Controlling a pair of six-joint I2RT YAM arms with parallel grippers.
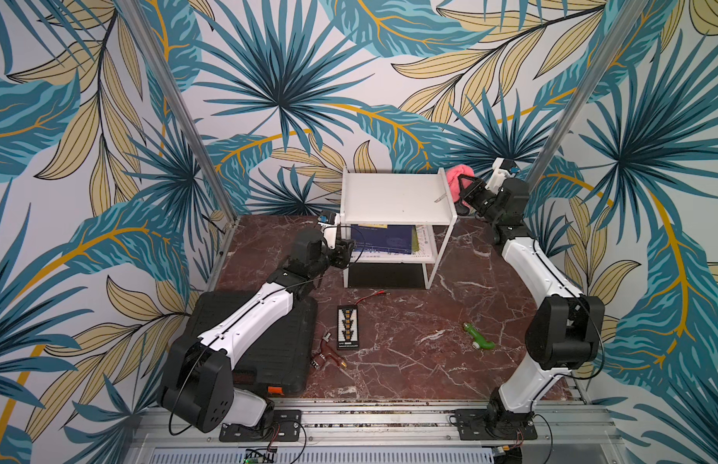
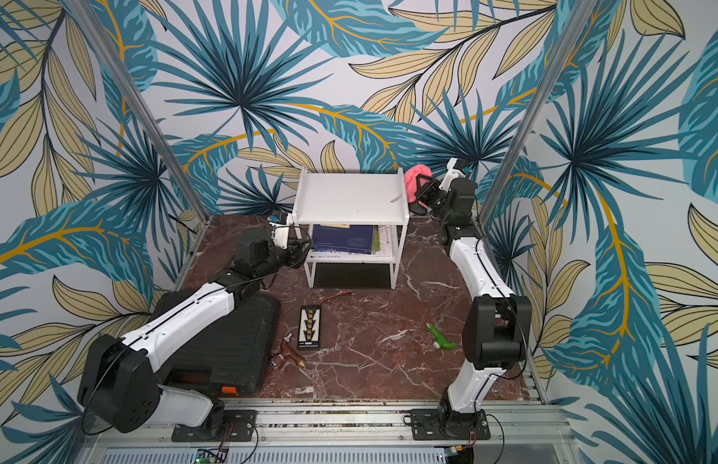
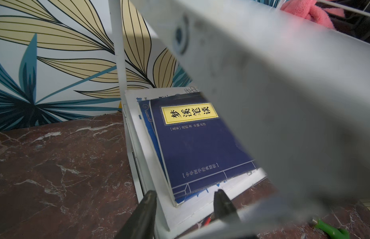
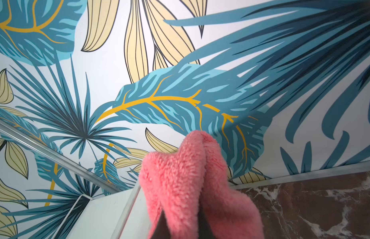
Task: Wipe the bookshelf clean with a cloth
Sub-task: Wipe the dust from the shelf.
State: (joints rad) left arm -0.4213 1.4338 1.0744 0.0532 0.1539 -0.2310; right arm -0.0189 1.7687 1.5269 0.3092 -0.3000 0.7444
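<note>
**Surface.** Your counter is dark red marble-look stone with white veins, and a slotted aluminium rail runs along its front.

**Room.** Leaf-print wallpaper in teal and tan covers three sides. Two slanting aluminium posts stand at the far corners.

**Count.**
- One bookshelf: white, two tiers, at the far middle of the counter, between your two hands.
- One cloth: pink and fuzzy, clamped in your right hand. The jaws are closed on it and it bunches up past the fingertips. It sits just beside the bookshelf's right raised edge, at top-board height. You cannot tell whether it touches that edge.
- One small silvery scrap: on the top board, near that hand.
- Your left hand: at the lower tier's near left corner, fingers partly apart, gripping nothing. The corner of the book stack lies just ahead of the gap.
- Books: at least three in that stack, the top one dark blue with a yellow title label. The full count is unclear.

**Nearer the arm bases than either hand.**
- One black ribbed case, under your left arm.
- One black connector strip, with a red wire beside it.
- One reddish-brown fitting.
- One green plastic toy, on the right arm's side.
</note>
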